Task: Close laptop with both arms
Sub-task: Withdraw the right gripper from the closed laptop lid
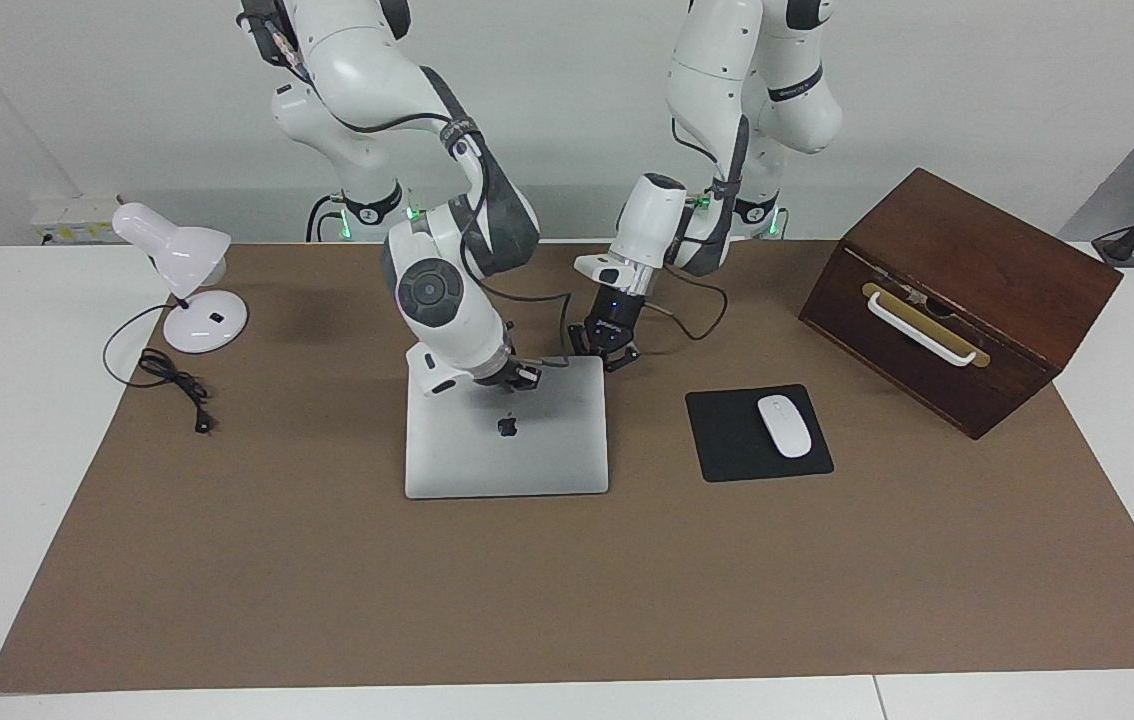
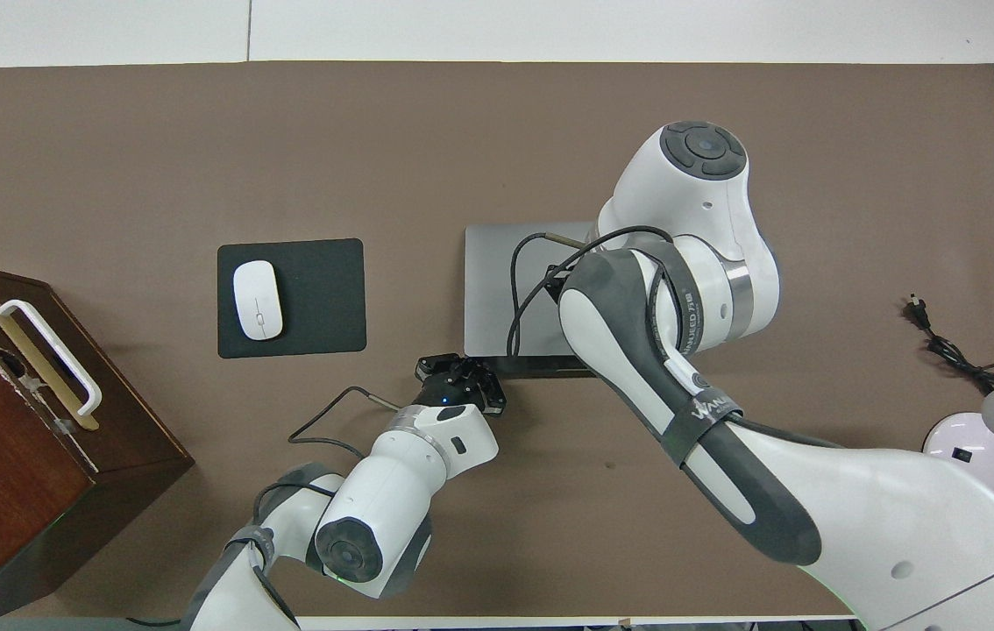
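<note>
The laptop (image 1: 506, 435) lies near the middle of the desk, lid down or nearly so, logo up, its free edge toward the robots' edge of the desk. The right gripper (image 1: 524, 377) rests on the lid close to that edge; whether its jaws are apart or together cannot be told. The left gripper (image 1: 607, 348), jaws together, sits at the lid's corner toward the left arm's end. To finish well, you should press both grippers straight down evenly, so the lid seats without sliding the laptop. Beside it, toward the left arm's end, lie the mouse pad (image 1: 727, 440) and mouse (image 1: 785, 426); the wooden box (image 1: 967, 290) and lamp (image 1: 189, 275) stand well apart, leaving open room for lifting away.
</note>
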You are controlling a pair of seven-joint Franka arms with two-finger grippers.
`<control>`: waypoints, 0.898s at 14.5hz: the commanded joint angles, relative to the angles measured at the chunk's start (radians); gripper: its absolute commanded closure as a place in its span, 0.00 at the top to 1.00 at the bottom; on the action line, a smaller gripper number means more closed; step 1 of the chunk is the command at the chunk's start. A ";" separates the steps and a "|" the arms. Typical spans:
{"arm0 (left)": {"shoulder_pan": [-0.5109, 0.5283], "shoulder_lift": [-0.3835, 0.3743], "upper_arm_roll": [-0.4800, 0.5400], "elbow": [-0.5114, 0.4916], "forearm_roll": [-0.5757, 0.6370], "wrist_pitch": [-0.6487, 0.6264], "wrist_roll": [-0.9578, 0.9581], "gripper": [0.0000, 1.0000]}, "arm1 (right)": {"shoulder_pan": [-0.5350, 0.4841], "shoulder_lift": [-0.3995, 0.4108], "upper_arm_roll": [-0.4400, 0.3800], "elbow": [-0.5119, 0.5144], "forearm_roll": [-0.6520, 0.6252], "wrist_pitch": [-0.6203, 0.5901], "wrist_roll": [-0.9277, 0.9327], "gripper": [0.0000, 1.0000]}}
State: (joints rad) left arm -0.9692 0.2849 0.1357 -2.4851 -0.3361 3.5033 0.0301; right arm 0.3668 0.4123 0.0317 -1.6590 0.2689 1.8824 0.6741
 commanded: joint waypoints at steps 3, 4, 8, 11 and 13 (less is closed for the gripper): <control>0.003 0.063 0.018 -0.040 -0.021 0.000 0.028 0.00 | -0.075 -0.105 0.001 -0.012 0.010 0.008 -0.001 0.00; 0.003 0.063 0.018 -0.040 -0.021 0.000 0.028 0.00 | -0.101 -0.131 0.001 0.014 0.007 -0.012 -0.002 0.00; 0.003 0.063 0.018 -0.038 -0.023 0.000 0.028 0.00 | -0.205 -0.233 -0.003 0.106 -0.098 -0.086 -0.140 0.00; 0.006 0.062 0.016 -0.031 -0.041 0.000 0.027 0.00 | -0.302 -0.242 -0.004 0.182 -0.138 -0.149 -0.403 0.73; 0.003 0.062 0.015 -0.015 -0.099 0.000 0.024 0.00 | -0.345 -0.262 -0.004 0.189 -0.139 -0.151 -0.494 1.00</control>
State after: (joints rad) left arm -0.9693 0.2857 0.1339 -2.4844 -0.3669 3.5063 0.0322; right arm 0.0595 0.1461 0.0153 -1.4940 0.1465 1.7475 0.2682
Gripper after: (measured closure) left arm 0.991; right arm 0.718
